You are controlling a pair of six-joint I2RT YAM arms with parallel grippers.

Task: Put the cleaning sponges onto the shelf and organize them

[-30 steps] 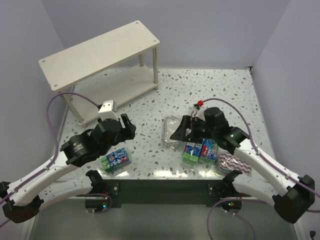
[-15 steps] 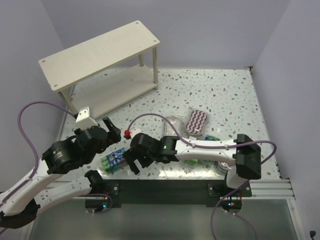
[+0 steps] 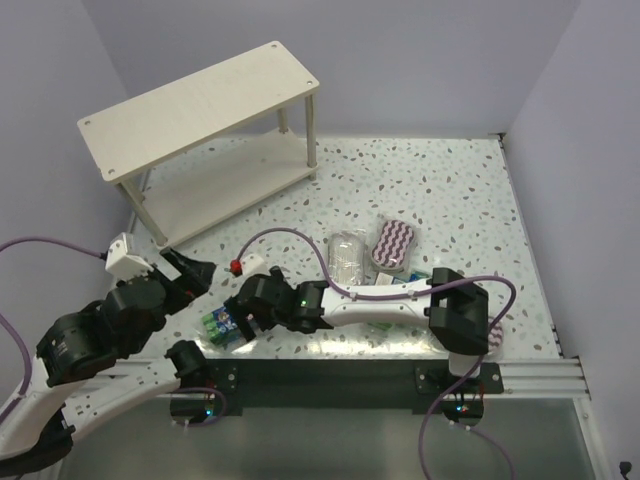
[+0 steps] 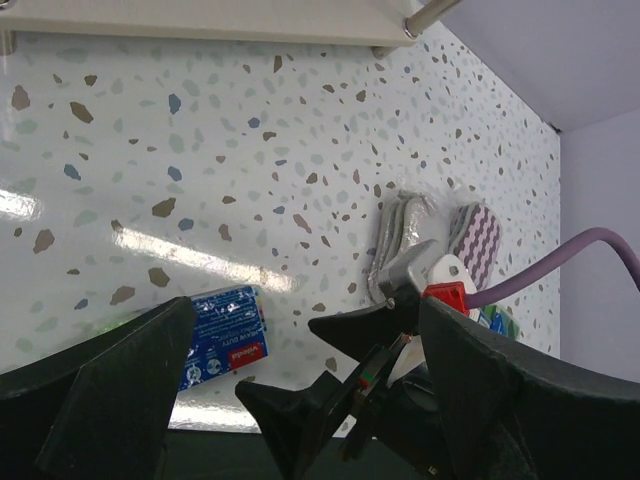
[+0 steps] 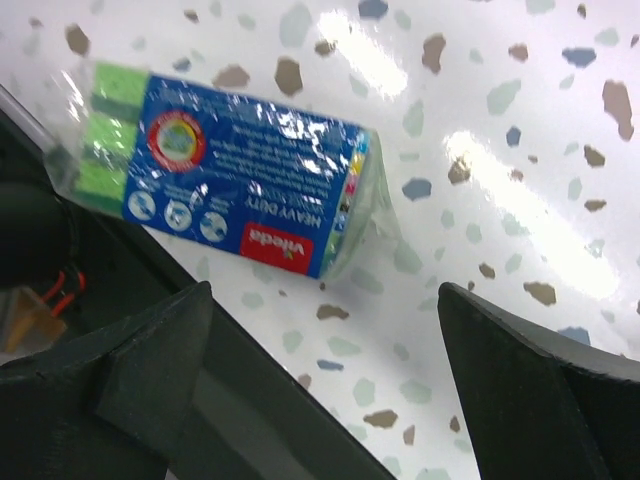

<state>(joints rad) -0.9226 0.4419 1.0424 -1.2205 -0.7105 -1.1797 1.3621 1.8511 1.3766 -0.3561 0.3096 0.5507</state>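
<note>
A green-and-blue wrapped sponge pack (image 3: 222, 325) lies at the table's front edge; it also shows in the right wrist view (image 5: 230, 190) and the left wrist view (image 4: 225, 335). My right gripper (image 3: 238, 318) reaches across to the left and hovers open just beside this pack, holding nothing (image 5: 325, 290). My left gripper (image 3: 193, 270) is open and empty, drawn back at the front left (image 4: 305, 300). The silvery pack (image 3: 345, 258) and one purple-striped pad (image 3: 395, 243) lie mid-table. The other packs are mostly hidden under my right arm. The cream shelf (image 3: 200, 105) stands at the back left with nothing on it.
The right arm's purple cable (image 3: 290, 240) loops over the table's middle. The dark front rail (image 3: 330, 375) runs just below the pack. Grey walls close in the left, back and right sides.
My right arm has swung from the right side across to the front left pack. My left arm has pulled back and to the left, away from that pack.
</note>
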